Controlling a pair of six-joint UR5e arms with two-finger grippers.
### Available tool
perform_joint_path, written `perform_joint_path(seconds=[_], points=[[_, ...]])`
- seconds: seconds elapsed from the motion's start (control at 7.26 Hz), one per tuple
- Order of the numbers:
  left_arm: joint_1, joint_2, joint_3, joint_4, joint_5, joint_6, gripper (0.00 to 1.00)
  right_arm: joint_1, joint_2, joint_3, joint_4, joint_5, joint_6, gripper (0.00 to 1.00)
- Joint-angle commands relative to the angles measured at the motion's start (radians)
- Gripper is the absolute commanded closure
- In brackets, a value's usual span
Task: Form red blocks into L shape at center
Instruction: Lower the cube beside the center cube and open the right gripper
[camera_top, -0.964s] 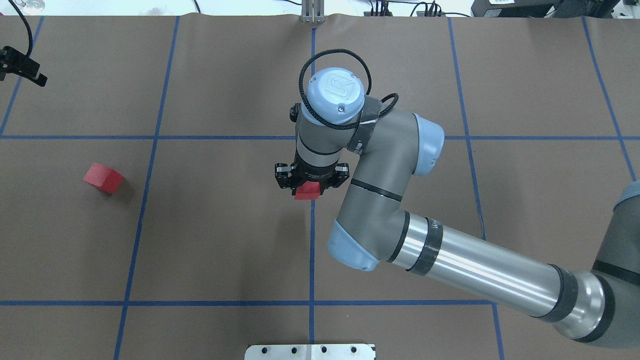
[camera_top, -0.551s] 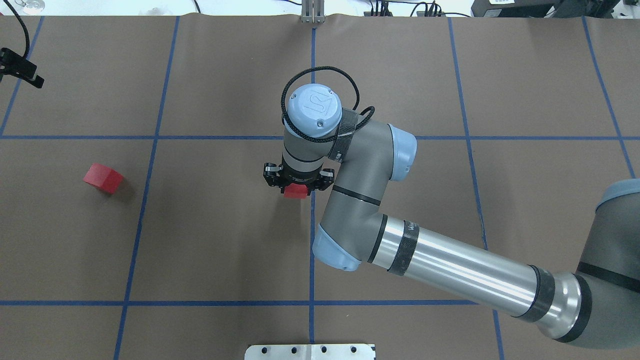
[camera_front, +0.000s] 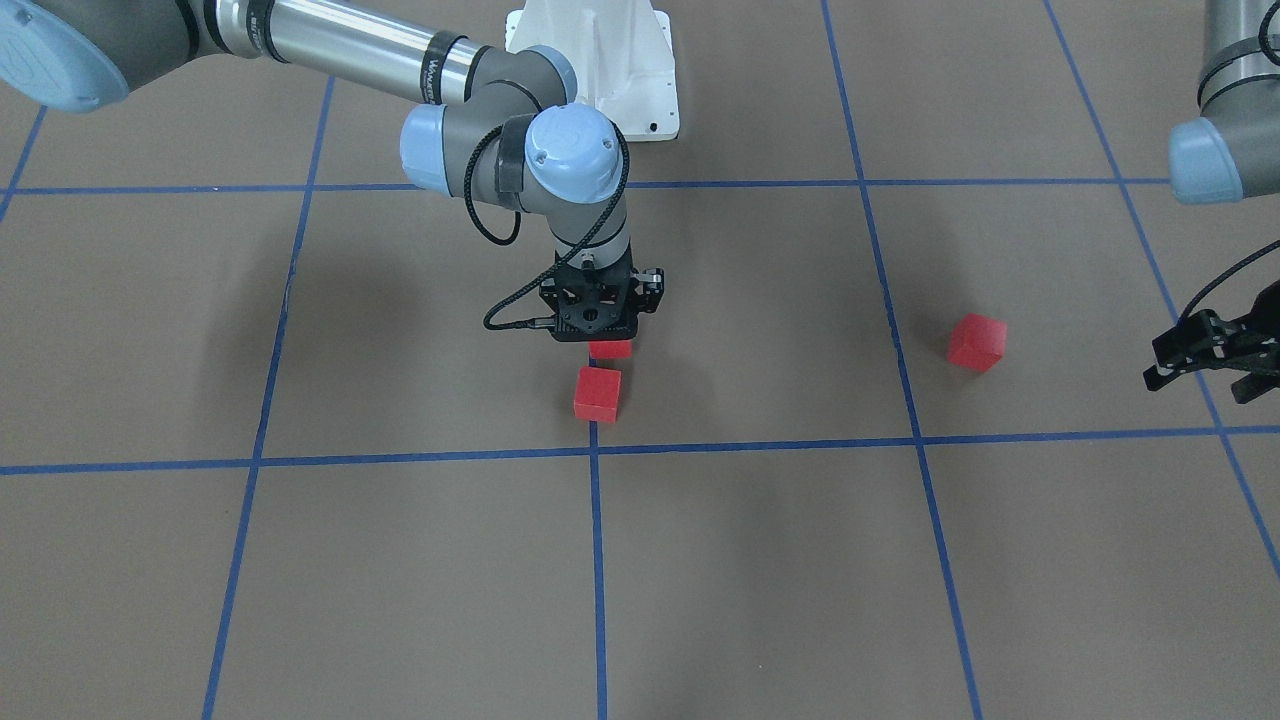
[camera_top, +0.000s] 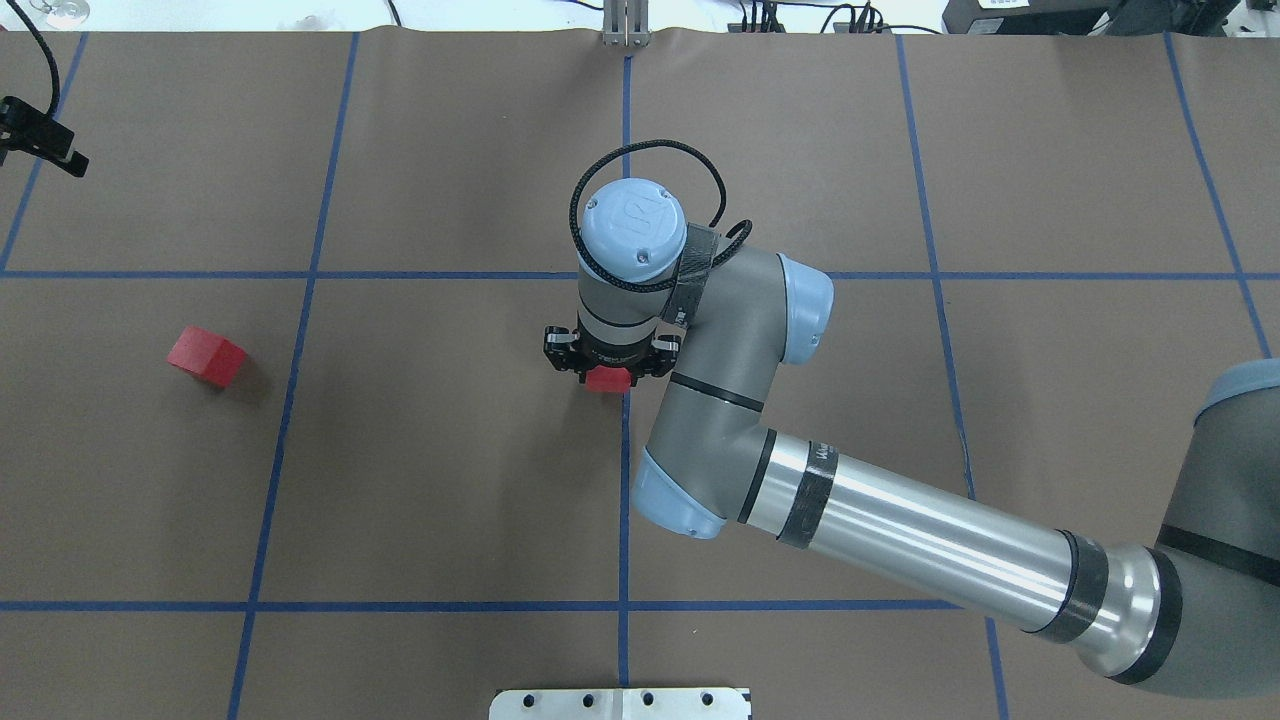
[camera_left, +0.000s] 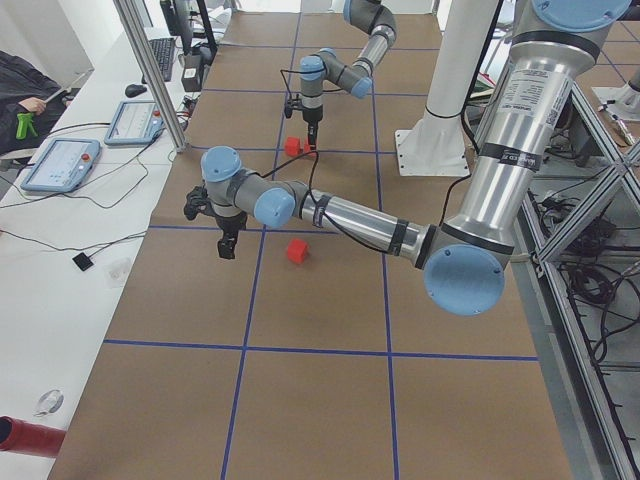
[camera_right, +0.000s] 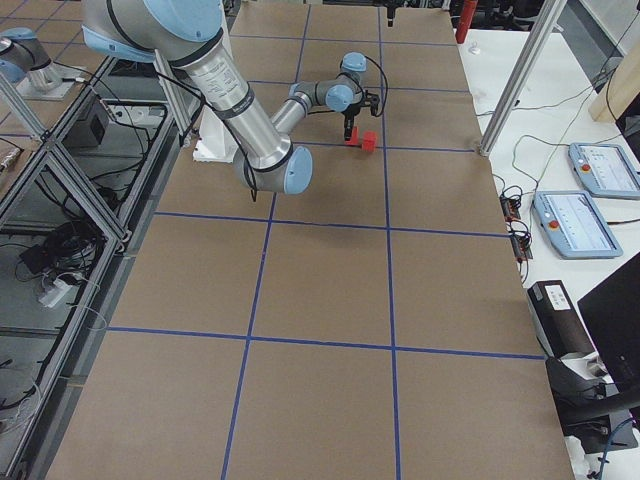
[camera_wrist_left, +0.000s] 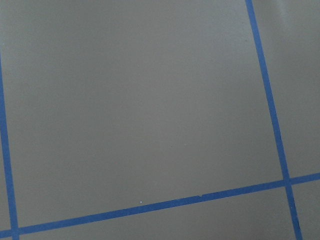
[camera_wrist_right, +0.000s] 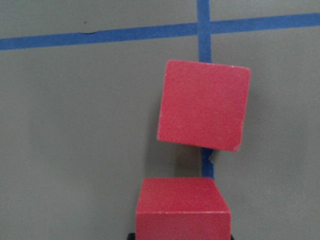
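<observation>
Small matte red cube (camera_top: 608, 379), pinched by right gripper (camera_top: 611, 372), is shifted back toward 3 o'clock, aligned with resting red cube (camera_front: 598, 392) for placement.

Two teach pendants (camera_left: 60, 164) and a keyboard (camera_left: 163, 57) on a white side bench (camera_left: 45, 310).

overhead, front, two ends, wrists; shared table (camera_top: 450, 450)
</observation>
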Motion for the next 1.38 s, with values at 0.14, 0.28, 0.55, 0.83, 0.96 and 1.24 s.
perform_joint_path(seconds=[0.14,0.28,0.55,0.83,0.96,1.24], points=[[0.000,0.002,0.004,-0.002,0.000,0.000,0.00,0.012,-0.001,-0.002,-0.002,-0.039,-0.041,1.00],[0.000,0.002,0.004,-0.002,0.000,0.000,0.00,0.010,-0.004,-0.002,-0.003,-0.044,-0.049,1.00],[0.000,0.002,0.004,-0.002,0.000,0.000,0.00,0.009,-0.004,-0.010,-0.002,-0.056,-0.054,1.00],[0.000,0.002,0.006,-0.002,0.000,0.000,0.00,0.009,-0.004,-0.010,-0.002,-0.062,-0.065,1.00],[0.000,0.002,0.007,-0.002,0.000,0.000,0.00,0.009,-0.004,-0.010,-0.002,-0.065,-0.065,0.91],[0.000,0.002,0.007,-0.002,0.000,0.000,0.00,0.009,-0.004,-0.009,-0.002,-0.067,-0.062,0.10]])
